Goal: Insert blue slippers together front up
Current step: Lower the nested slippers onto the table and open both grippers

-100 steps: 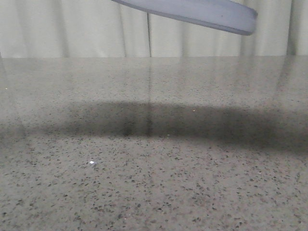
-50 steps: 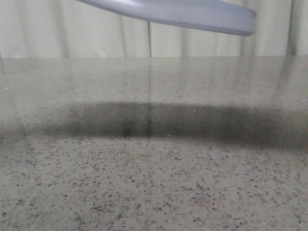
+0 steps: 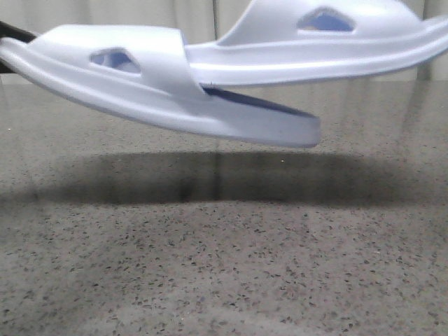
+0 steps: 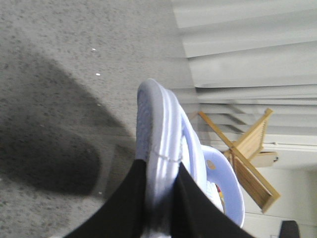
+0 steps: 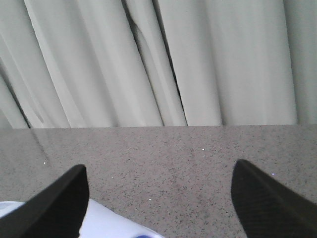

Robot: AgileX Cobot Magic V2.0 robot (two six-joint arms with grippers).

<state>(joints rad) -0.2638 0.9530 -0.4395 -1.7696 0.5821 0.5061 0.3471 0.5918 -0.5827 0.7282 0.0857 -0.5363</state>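
Observation:
Two pale blue-white slippers hang in the air above the grey speckled table (image 3: 224,266). The left slipper (image 3: 140,84) tilts down to the right. The end of the right slipper (image 3: 315,49) runs in under the left one's strap. In the left wrist view my left gripper (image 4: 161,173) is shut on the edge of one slipper's sole (image 4: 158,124), and the other slipper (image 4: 225,186) lies behind it. A dark tip at the far left of the front view (image 3: 10,31) looks like this gripper. My right gripper (image 5: 158,166) is open and empty, with a bit of slipper (image 5: 104,225) below it.
A broad shadow (image 3: 224,178) lies on the table under the slippers. Pale curtains (image 5: 158,59) hang behind the table's far edge. A wooden folding rack (image 4: 252,153) shows beyond the table in the left wrist view.
The slippers have come down into the front view. Earlier only one sole edge showed at the top; now both slippers fill the upper part, one tucked into the other.

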